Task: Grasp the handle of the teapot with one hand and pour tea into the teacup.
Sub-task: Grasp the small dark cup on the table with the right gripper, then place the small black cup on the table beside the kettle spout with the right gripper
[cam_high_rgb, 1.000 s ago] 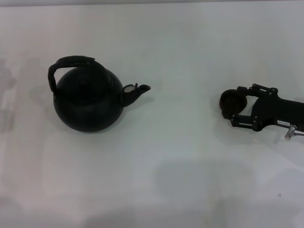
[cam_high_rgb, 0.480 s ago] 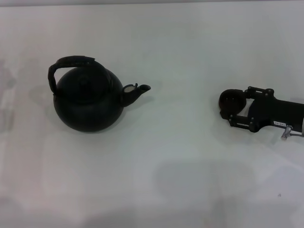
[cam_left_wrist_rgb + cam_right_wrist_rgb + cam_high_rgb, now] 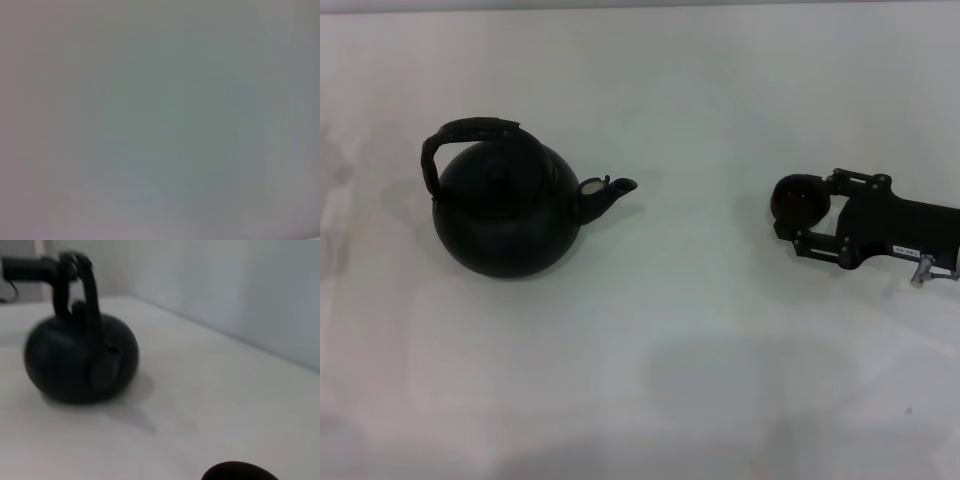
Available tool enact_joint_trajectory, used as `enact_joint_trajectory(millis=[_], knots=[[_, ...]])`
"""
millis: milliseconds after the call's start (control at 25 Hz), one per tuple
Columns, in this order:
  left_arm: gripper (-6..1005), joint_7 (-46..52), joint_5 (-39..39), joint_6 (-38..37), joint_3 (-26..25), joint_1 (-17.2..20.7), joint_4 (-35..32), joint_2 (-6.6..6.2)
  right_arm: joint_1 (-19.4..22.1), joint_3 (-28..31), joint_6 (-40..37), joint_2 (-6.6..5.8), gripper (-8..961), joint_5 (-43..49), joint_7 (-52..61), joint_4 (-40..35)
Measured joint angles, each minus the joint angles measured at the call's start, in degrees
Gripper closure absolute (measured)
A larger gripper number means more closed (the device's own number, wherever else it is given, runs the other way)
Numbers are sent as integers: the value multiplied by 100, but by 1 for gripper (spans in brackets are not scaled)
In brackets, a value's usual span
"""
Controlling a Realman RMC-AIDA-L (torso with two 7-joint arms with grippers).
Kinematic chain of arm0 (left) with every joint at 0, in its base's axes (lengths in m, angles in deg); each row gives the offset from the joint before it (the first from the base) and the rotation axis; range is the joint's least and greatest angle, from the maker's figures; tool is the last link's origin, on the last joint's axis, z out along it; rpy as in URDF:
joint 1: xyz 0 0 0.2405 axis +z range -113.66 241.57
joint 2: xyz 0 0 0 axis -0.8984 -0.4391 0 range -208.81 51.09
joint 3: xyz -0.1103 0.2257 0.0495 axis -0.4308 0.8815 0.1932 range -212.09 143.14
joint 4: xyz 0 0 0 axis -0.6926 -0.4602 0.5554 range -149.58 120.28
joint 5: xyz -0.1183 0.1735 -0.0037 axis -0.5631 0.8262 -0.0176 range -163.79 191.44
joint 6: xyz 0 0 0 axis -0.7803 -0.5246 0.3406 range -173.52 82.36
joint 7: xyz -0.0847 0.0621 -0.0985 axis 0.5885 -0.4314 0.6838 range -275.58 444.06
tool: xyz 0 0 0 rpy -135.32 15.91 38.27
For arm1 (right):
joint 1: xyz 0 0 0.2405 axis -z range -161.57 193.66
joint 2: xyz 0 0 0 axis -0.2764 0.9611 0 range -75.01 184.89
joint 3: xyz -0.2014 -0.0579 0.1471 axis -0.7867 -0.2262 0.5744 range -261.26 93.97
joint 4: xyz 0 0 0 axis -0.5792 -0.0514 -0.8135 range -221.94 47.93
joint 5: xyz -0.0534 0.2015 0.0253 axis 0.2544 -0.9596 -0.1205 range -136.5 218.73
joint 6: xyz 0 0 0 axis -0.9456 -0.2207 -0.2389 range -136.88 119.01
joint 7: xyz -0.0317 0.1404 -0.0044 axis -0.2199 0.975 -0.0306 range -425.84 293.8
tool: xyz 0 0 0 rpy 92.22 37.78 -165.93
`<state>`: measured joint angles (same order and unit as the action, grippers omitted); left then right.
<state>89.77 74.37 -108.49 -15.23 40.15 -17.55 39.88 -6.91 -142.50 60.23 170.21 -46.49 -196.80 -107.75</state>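
We see the black teapot (image 3: 507, 215) upright on the white surface (image 3: 680, 340), its handle (image 3: 470, 130) arched over the lid and spout aimed at the teacup (image 3: 800, 198) well apart, which our right gripper (image 3: 800, 218) clasps between its fingers (image 3: 810, 243).

Right tool (image 3: 804, 216): black linkage frame, silver screws, white label.

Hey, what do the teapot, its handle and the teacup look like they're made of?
The teapot looks like matte black cast iron or dark ceramic, since it shows almost no shine. Its handle has a rough top, possibly a wrapping. The teacup, between the fingers of the right hand, looks like dark glazed ceramic with a faint sheen.
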Motion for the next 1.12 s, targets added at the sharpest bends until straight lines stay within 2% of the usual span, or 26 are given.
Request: enact_joint_trajectory(millis=[240,400,640,920,1120], knots=[[950,0,0,-1,0,-17,28,0,-74,-75,350,5,248,-51,62,-102],[950,0,0,-2,0,-37,40,6,-203,-350,367,22,248,-224,65,-41],[949,0,2,-2,0,-37,58,9,-351,-1195,170,35,249,-920,67,-44],[949,0,77,-6,0,-32,71,19,-527,-2394,-438,53,249,-1697,70,-69],[949,0,80,-18,0,-17,79,19,-553,-2750,-685,55,248,-1890,70,-71]])
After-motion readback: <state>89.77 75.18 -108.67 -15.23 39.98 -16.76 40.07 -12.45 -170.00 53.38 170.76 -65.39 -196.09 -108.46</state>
